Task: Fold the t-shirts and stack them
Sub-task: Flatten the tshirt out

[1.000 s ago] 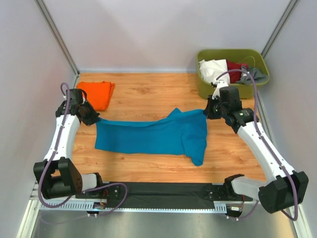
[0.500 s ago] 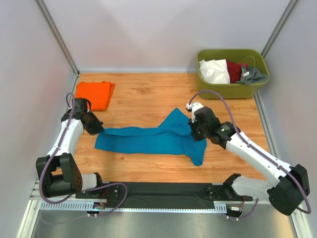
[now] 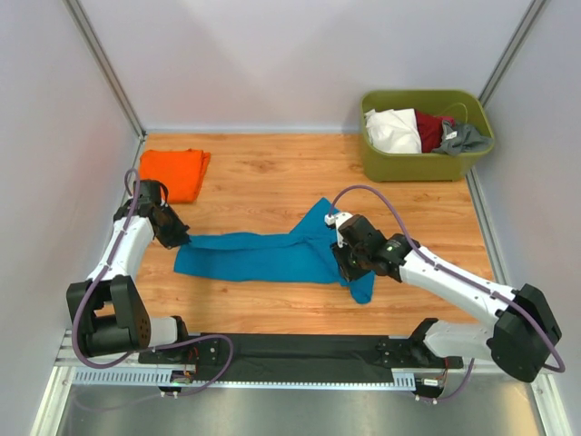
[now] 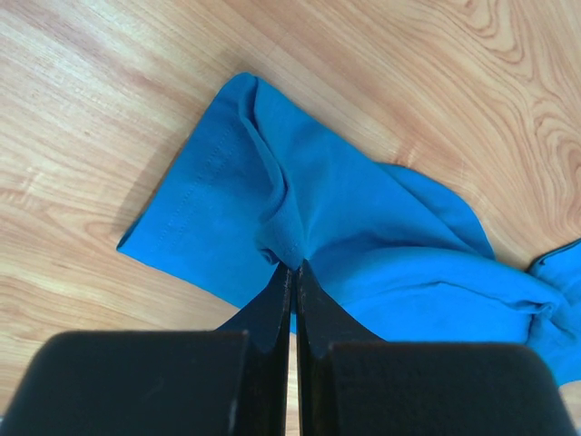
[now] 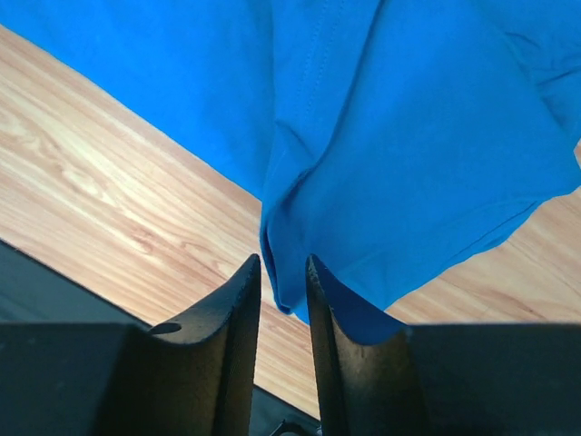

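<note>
The teal-blue t-shirt (image 3: 263,257) lies stretched left to right across the middle of the wooden table. My left gripper (image 3: 182,238) is shut on its left end; in the left wrist view the jaws (image 4: 293,265) pinch a puckered fold of the shirt (image 4: 363,209). My right gripper (image 3: 342,263) is over the shirt's right part. In the right wrist view its jaws (image 5: 283,263) stand a little apart with a fold of the shirt (image 5: 408,136) between the tips. The orange t-shirt (image 3: 175,173) lies folded at the back left.
An olive-green tub (image 3: 408,168) with white, red and grey clothes stands at the back right corner. A black mat (image 3: 300,350) runs along the near edge between the arm bases. Grey walls close in the left, back and right sides.
My right gripper has moved from near the tub toward the front left, pulling the shirt's right part over itself. My left gripper has shifted slightly nearer with the left end.
</note>
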Controlling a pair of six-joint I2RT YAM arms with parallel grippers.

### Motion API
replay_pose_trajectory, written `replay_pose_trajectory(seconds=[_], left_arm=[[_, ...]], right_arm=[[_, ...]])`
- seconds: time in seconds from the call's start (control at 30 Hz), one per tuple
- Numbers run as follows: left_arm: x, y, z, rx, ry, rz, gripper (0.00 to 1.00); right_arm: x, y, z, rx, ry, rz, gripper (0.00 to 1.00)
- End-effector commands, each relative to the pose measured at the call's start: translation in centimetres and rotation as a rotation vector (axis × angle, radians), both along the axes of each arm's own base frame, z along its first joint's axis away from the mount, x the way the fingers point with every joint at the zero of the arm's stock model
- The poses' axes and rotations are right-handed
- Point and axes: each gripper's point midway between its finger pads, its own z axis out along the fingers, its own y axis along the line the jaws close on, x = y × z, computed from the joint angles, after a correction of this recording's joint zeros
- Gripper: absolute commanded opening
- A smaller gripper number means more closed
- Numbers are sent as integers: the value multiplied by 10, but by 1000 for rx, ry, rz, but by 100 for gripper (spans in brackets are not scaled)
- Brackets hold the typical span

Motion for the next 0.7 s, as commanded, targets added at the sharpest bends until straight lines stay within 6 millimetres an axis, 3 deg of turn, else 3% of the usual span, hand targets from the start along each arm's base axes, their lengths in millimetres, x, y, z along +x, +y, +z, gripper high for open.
replay_pose_trajectory(seconds=[0.0,0.2,0.33,0.47,0.67], left_arm=[[2,5,8,37,-26,-35,0],[4,3,9,28,-43,-39,0],[1,1,7,20,-45,-39,0],[-1,1,7,22,-50,-42,0],[-1,1,7,22,-54,-51,0]], right_arm=[[14,-1,-3,-27,-46,-53,29],[19,-2,-12,-75,-41,-51,29],[15,1,-12,-66,-12,-34,40],[11,8,5,17,-20,-45,64],[-4,17,22,124,4,-48,70]])
